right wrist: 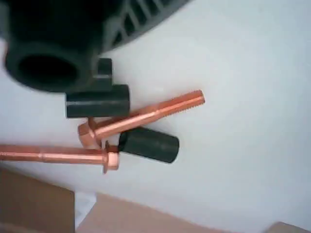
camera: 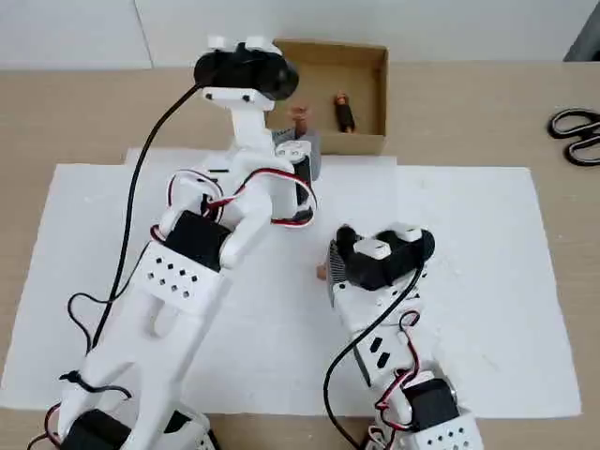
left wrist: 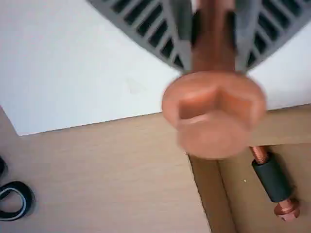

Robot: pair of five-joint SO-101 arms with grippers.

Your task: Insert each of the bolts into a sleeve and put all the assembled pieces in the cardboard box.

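A white sheet (camera: 487, 281) is spread over the tabletop (camera: 75, 112), and the cardboard box (camera: 382, 94) is set at its far edge. At the box's near wall, the left claw (left wrist: 214, 29) is seen clamped on the shank of a copper bolt (left wrist: 214, 111). The right claw (camera: 334, 270) is held low over the sheet, closed around a black sleeve (right wrist: 46, 70). One assembled piece (left wrist: 272, 179) is seen lying inside the box. Two loose bolts (right wrist: 146, 112), (right wrist: 53, 155) and three loose sleeves (right wrist: 97, 101), (right wrist: 148, 144) are seen lying together on the sheet.
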